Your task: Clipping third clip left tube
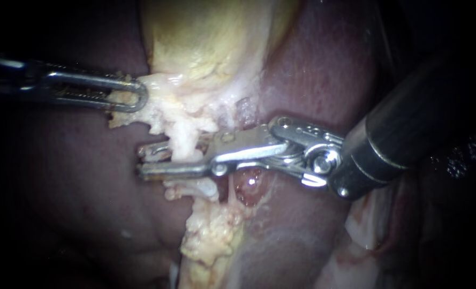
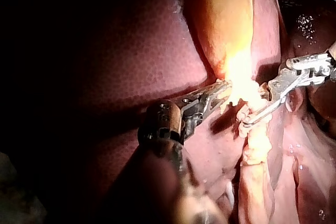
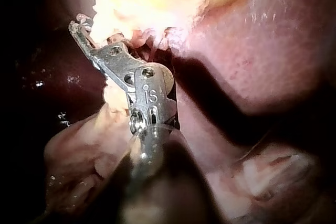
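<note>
Key relation: the left tube [image 1: 187,143] runs near-to-far through the scene, a pale whitish cord coming down from the gallbladder [image 1: 205,43]. The right instrument [image 1: 146,159] lies across it, left-right, roughly at right angles. Its shaft comes in from the right and its long jaws reach leftward past the tube, so the tube sits well back between the jaws, not at the tips. A thin strand [image 1: 230,184] lies just right of the tube, outside the jaws.

Right jaws: a narrow gap shows, one jaw on the far side of the tube and one on the near side. They straddle it without visibly squeezing it, so I read them as open around the tube. Can't tell if a clip is loaded. The right wrist view shows the same long jaws reaching into the pale tissue, with the tube mostly hidden.

The left instrument [image 1: 128,96] is farther left and farther back, well clear of the right jaws. Its jaws are clamped on pale fatty tissue [image 1: 157,115] at the gallbladder's lower edge, holding it to the left. The left wrist view agrees.

The liver [image 1: 323,69] lies behind and around.

Judgement: the right instrument is the working arm and is already placed. The next move looks like a straight squeeze; the main concern is keeping it square to the tube.
</note>
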